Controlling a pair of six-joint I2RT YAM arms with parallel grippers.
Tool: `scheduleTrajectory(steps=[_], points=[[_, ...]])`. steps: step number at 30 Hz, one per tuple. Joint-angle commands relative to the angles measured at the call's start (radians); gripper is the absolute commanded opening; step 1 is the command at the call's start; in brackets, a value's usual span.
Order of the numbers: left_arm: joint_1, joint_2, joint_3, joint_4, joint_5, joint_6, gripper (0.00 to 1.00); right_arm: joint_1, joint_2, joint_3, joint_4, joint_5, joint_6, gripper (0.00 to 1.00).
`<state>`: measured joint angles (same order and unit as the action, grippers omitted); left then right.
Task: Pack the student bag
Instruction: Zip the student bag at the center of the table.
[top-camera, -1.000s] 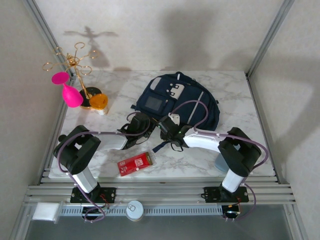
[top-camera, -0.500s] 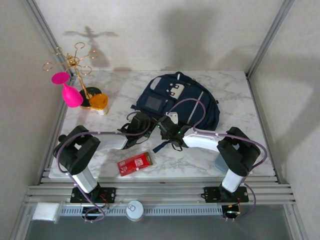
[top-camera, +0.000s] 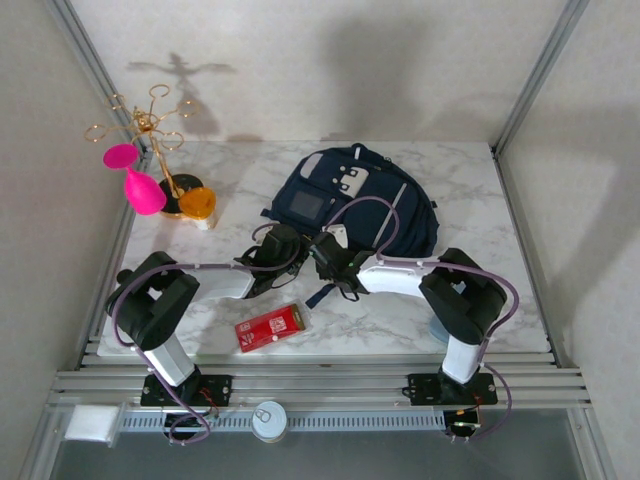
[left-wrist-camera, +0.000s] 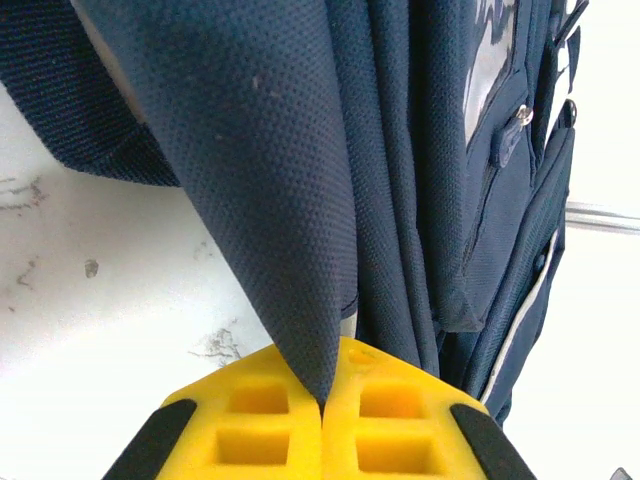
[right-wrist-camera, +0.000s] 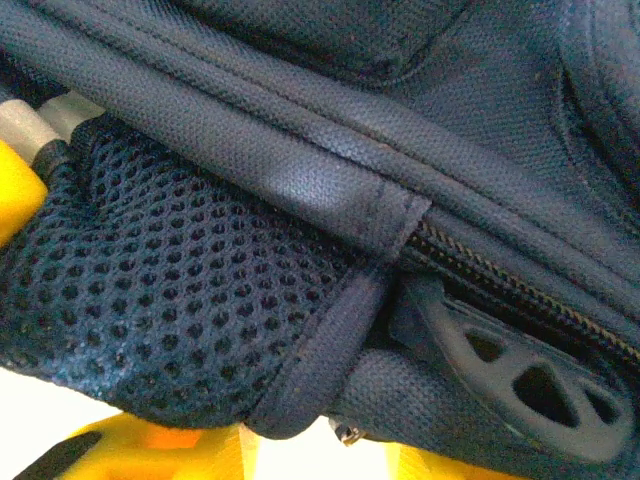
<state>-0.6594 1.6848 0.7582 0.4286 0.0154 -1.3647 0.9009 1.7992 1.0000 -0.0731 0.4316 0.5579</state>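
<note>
Diagonally, the student bag (top-camera: 365, 222) lies far-left to near-right; left jaws pinch its fabric, right jaws unclear.

We're looking at a robotics lab test cell, not a home or office. Aluminium extrusion frame (top-camera: 320, 385) boxes it in, with plain white panel walls (top-camera: 350, 70). Cabled left arm (top-camera: 155, 305) and right arm (top-camera: 465, 300) bolt to the frame rail at the near edge of a marble-pattern table (top-camera: 240, 190).
</note>
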Motion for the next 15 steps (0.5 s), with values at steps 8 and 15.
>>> scheduleTrajectory(steps=[8,15], points=[[-0.001,-0.065,0.039,0.005,-0.027,0.029,0.00,-0.008,-0.025,0.028,-0.034,0.098,-0.017,0.15],[0.035,-0.080,0.038,-0.025,-0.054,0.058,0.00,-0.007,-0.089,-0.028,-0.072,0.035,-0.015,0.02]])
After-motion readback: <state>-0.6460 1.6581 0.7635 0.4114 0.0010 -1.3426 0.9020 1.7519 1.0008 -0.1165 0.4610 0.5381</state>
